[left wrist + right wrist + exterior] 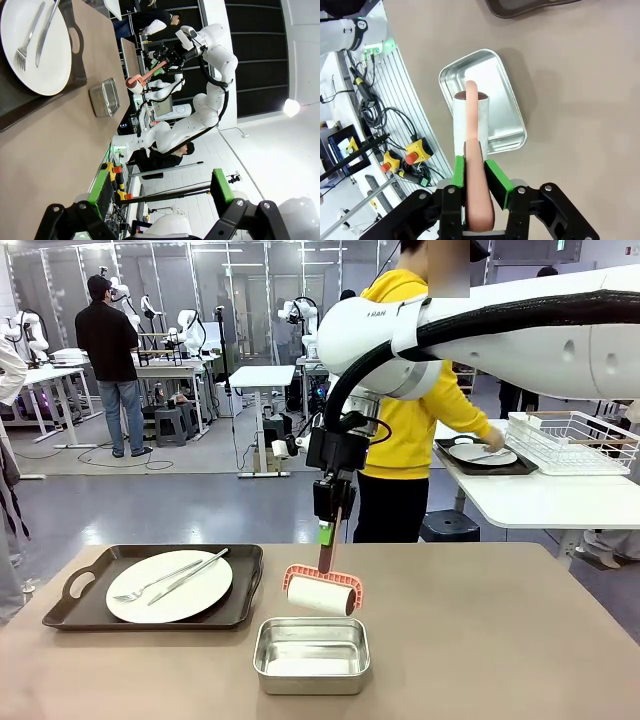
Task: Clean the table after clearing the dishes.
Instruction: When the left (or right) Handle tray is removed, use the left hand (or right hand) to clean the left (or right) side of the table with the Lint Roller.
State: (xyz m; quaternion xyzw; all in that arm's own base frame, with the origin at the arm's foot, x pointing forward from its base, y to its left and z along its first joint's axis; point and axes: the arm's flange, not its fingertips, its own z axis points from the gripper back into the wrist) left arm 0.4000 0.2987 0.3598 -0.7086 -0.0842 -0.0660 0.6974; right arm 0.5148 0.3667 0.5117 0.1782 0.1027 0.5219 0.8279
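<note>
So the right tool (326, 533) is clamped on the pink handle of the roller (320, 595), hanging just over the steel pan (312, 653) at the near middle of the desk (500, 640); the left tool (160, 186) is wide, nothing in it. One plate (170, 587) is on its tray (245, 578) at the far left, so I'd land the roller flat on the bare right side and push slow, straight strokes clear of that tray.
</note>
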